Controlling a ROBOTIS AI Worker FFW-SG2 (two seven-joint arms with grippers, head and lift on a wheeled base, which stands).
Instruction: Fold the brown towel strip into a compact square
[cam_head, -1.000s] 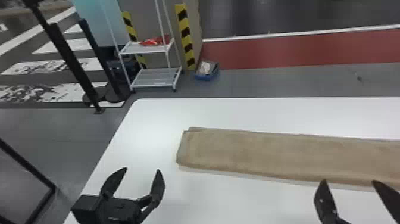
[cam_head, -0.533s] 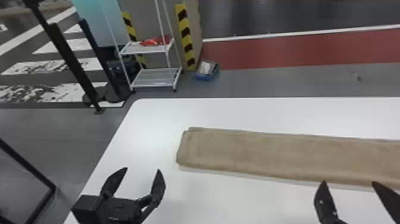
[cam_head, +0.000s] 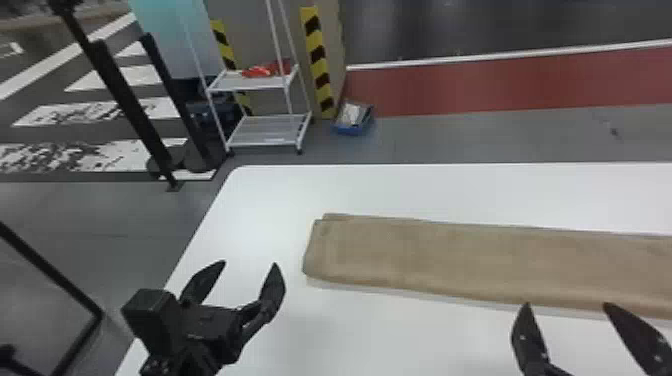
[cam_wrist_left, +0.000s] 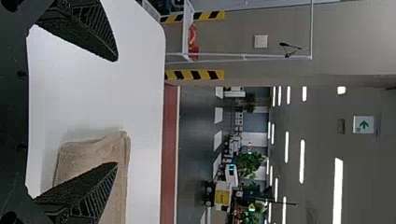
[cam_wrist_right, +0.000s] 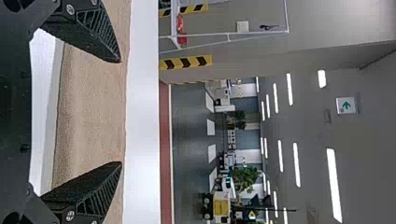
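Head view had the long, flat brown cloth towel strip (cam_head: 425, 255) lying across my smooth white tabletop (cam_head: 375, 190), one end toward my left and the rest running off past the right edge of that view. I held my black two-fingered left hand (cam_head: 250, 262) with its fingers spread apart, near that end, and my matching right hand (cam_head: 566, 304) by the strip's near edge, its fingers also apart, with nothing between either pair.

Hazard tape (cam_head: 316, 55), crosswalk stripes (cam_head: 120, 77) and strip lights (cam_wrist_left: 337, 186) show an indoor industrial hall.
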